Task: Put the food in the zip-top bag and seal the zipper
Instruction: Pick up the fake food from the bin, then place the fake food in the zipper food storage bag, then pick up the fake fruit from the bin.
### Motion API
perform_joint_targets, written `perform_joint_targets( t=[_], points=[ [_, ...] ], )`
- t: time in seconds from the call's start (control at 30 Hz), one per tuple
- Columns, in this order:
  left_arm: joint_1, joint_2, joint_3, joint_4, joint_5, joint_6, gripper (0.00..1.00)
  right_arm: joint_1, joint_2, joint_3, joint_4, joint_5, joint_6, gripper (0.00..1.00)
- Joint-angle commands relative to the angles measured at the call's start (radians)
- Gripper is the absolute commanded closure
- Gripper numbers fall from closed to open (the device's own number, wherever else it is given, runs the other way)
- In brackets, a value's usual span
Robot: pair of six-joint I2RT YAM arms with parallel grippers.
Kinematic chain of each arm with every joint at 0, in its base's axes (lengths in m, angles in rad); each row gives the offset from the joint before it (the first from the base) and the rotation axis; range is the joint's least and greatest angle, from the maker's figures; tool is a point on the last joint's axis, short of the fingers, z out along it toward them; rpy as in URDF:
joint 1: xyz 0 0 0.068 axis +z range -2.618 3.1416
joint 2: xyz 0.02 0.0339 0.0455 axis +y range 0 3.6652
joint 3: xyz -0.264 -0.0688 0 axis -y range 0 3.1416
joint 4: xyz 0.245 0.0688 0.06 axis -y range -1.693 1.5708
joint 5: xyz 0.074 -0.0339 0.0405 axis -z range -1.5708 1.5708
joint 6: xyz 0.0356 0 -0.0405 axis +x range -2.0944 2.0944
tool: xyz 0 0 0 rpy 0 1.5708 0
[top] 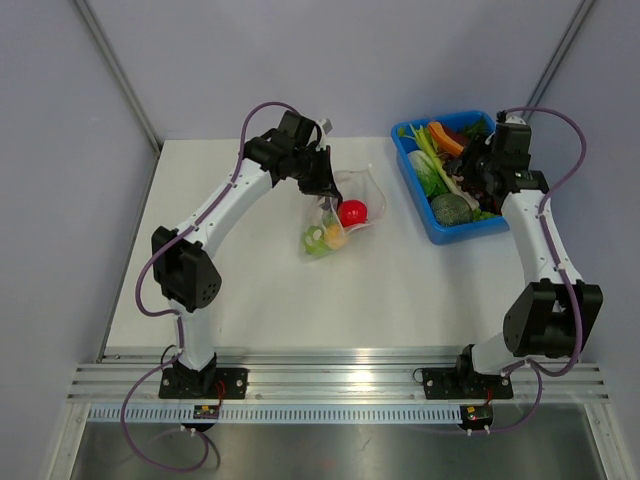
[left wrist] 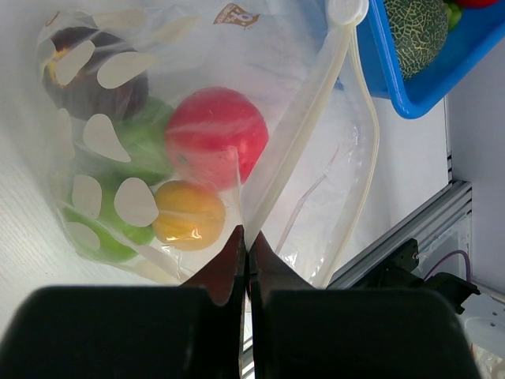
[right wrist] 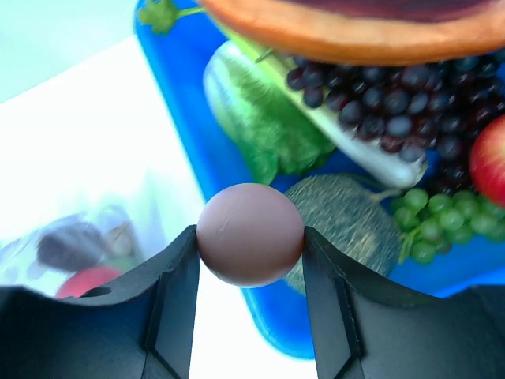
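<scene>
White tabletop (top: 250, 300) from above: the crinkly clear zip-top bag (top: 362, 192) lies at centre, part-filled and unsealed, with the blue tray (top: 432, 235) at two o'clock. Left wrist: the left gripper (left wrist: 246, 241) pinches tight on the pale zipper (left wrist: 304, 118) strip at six o'clock, glossy round food (left wrist: 217, 134) behind the film. Right wrist: the right gripper (right wrist: 250, 237) clasps a smooth mauve ball (right wrist: 250, 213) over the tray, so I'd judge loading and sealing remain.

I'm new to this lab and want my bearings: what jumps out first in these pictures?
The clear zip-top bag mid-table, pinched at its zipper by the left fingers, holds a bright red fruit, a yellow one and green ones. At right, the right fingers clamp a brownish ball above the edge of the blue tray.
</scene>
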Motion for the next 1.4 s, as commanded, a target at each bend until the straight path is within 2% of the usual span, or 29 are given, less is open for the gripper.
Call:
perform_joint_targets(
  t=[0.0,0.1,0.3,0.5,0.57,0.6,0.63,0.73,0.83,0.93,0.97,1.03,1.07,1.1,1.2,1.37],
  points=[
    [-0.003,-0.012,-0.013,0.041,0.026,-0.009,1.0,0.102,-0.114,-0.062,-0.005,-0.035,0.035,0.64],
    [-0.003,-0.023,-0.03,0.036,0.009,0.0,1.0,0.258,-0.16,-0.069,-0.027,0.024,0.05,0.63],
    [-0.003,-0.052,-0.065,0.044,0.008,-0.001,1.0,0.465,-0.17,-0.051,0.022,0.019,0.127,0.64],
    [-0.002,-0.058,-0.044,0.033,0.005,0.006,1.0,0.565,-0.037,-0.005,0.044,-0.012,0.142,0.59],
    [-0.002,-0.061,-0.044,0.031,0.005,0.008,1.0,0.593,-0.009,-0.016,0.056,-0.016,0.148,0.54],
    [-0.002,-0.061,-0.039,0.033,0.005,0.008,1.0,0.602,0.019,-0.019,0.07,-0.028,0.153,0.41],
    [-0.002,-0.061,-0.039,0.031,0.006,0.008,1.0,0.607,0.03,-0.02,0.071,-0.029,0.153,0.33],
    [-0.002,-0.066,-0.033,0.025,0.005,0.011,1.0,0.615,0.051,-0.003,0.053,-0.024,0.139,0.15],
    [-0.002,-0.072,-0.036,0.027,0.0,0.014,1.0,0.615,0.025,0.013,0.022,0.019,0.113,0.1],
    [-0.002,-0.072,-0.033,0.028,0.002,0.008,1.0,0.613,-0.013,0.046,-0.042,0.154,0.059,0.08],
    [-0.002,-0.072,-0.035,0.03,0.005,0.008,1.0,0.606,-0.027,0.047,-0.054,0.227,0.044,0.09],
    [-0.002,-0.075,-0.042,0.036,0.006,0.005,1.0,0.543,-0.076,0.033,-0.077,0.258,0.026,0.14],
    [-0.002,-0.075,-0.045,0.04,0.006,0.005,1.0,0.506,-0.117,0.005,-0.079,0.246,0.027,0.16],
    [-0.002,-0.077,-0.05,0.042,0.006,0.003,1.0,0.407,-0.139,-0.014,-0.076,0.228,0.032,0.2],
    [-0.002,-0.08,-0.053,0.047,0.009,0.002,1.0,0.275,-0.206,-0.075,-0.083,0.197,0.016,0.23],
    [-0.008,-0.09,-0.059,0.051,-0.014,-0.004,1.0,-0.011,-0.194,-0.143,-0.102,0.121,-0.019,0.24]
  ],
)
